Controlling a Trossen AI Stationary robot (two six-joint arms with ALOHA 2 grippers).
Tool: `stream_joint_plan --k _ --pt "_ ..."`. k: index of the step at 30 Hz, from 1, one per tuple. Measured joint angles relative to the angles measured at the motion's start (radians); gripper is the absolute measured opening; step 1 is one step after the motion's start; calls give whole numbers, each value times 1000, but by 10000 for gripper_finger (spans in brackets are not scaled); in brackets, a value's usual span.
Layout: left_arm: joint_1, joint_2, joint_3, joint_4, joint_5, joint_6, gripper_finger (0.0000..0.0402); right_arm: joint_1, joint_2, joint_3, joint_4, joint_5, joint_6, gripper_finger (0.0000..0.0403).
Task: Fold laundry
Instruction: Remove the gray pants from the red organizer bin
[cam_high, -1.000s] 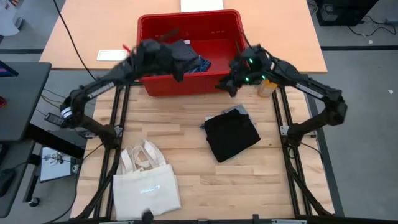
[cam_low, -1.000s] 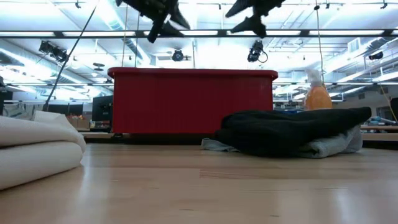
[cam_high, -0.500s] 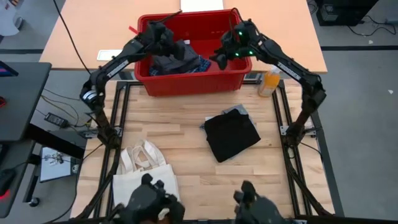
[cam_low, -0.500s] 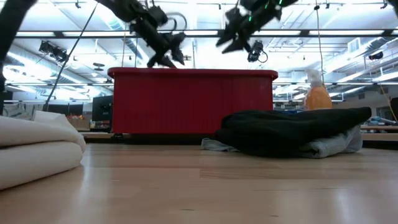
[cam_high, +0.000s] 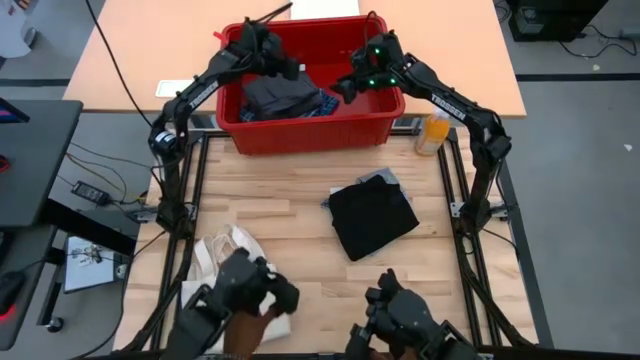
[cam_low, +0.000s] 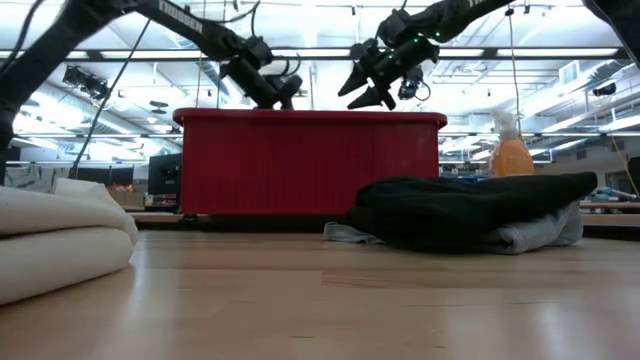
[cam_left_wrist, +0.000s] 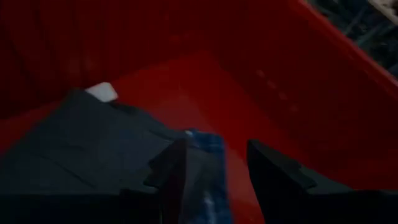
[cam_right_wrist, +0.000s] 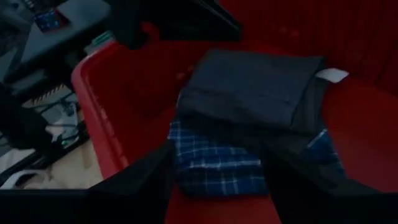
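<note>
Both arms have swung from the table's far edge to over the red plastic bin (cam_high: 250, 135), which stands at the far edge of the wooden table (cam_high: 300, 215). Since half a second ago they have also dropped lower toward the rim.

The left gripper (cam_high: 291, 68) hangs above the bin's left part, fingers (cam_left_wrist: 171, 171) apart with nothing between them, pointing down at the dark charcoal folded garment (cam_left_wrist: 81, 143) and the blue-and-white plaid piece (cam_left_wrist: 208, 149) beside it. The right gripper (cam_high: 343, 86) hovers over the bin's right part, fingers (cam_right_wrist: 140, 171) spread and empty, aimed at the same charcoal garment (cam_right_wrist: 249, 90), which lies on top of the plaid piece (cam_right_wrist: 211, 158). In the low view both grippers sit just above the bin's rim (cam_low: 310, 117).

Near the middle of the table, towards its right edge, a black folded garment (cam_high: 372, 220) lies on a light grey top (cam_high: 383, 180), whose edge peeks out at the far side. A cream canvas tote bag with handles (cam_high: 225, 250) lies at the near left corner. An orange bottle (cam_high: 432, 132) stands just right of the bin, at the table's far right corner.
</note>
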Motion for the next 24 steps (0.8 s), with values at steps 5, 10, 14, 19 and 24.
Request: stream_joint_plan --k 5,10,14,19,24 --pt "55 66 26 -8 -8 7 172 0 1 0 46 33 17 240" --pt "96 93 25 -137 -29 59 190 -4 1 0 44 37 20 240" --pt "104 93 26 -238 -26 140 231 -4 8 0 50 35 0 240" --pt "73 59 25 -376 50 346 273 -2 32 -1 51 16 2 240" --pt "-7 34 25 -467 -188 680 277 10 45 -2 64 -29 24 240"
